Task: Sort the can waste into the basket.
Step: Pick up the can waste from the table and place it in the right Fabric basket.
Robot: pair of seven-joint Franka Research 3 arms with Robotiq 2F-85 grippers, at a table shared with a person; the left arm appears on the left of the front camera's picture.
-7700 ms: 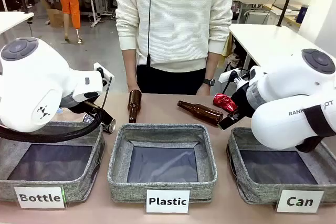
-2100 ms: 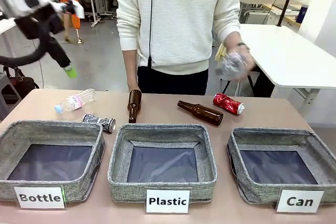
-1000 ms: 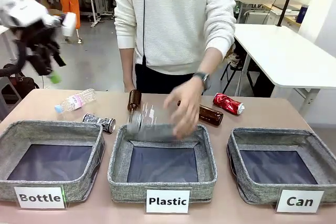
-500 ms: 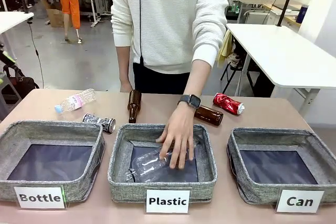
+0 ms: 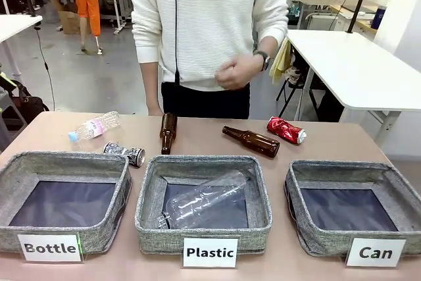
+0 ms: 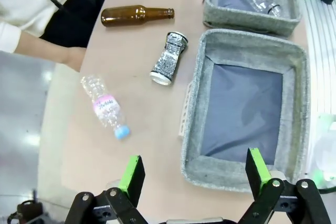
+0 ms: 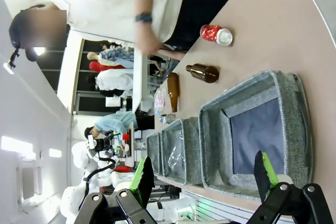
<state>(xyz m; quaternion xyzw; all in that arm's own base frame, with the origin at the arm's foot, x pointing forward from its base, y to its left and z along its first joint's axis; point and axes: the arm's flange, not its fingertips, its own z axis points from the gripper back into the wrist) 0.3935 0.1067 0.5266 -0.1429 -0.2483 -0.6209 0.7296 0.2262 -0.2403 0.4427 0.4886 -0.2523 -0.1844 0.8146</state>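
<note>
The red crushed can (image 5: 286,129) lies at the far right of the table, behind the grey basket labelled "Can" (image 5: 294,192). The black-and-silver can (image 5: 125,153) lies at the left, between the "Bottle" and "Plastic" baskets. My left gripper (image 6: 194,170) hangs open high above the table's left end, with the patterned can (image 6: 168,58) well ahead of it. My right gripper (image 7: 203,172) is open too, high off to the right of the Can basket (image 7: 210,124), and the red can (image 7: 212,33) is far beyond it. Nothing is between either pair of fingers.
The Plastic basket (image 5: 148,195) holds a clear plastic bottle (image 5: 204,202). The Bottle basket (image 5: 125,192) stands at the left. Two brown bottles (image 5: 168,133) (image 5: 251,140) and a small plastic bottle (image 5: 95,126) lie on the far half. The person's hand (image 5: 237,70) is raised at waist height.
The person laid the clear bottle in the Plastic basket, let go and drew the hand back up to the waist. My left arm rose out of the front view.
</note>
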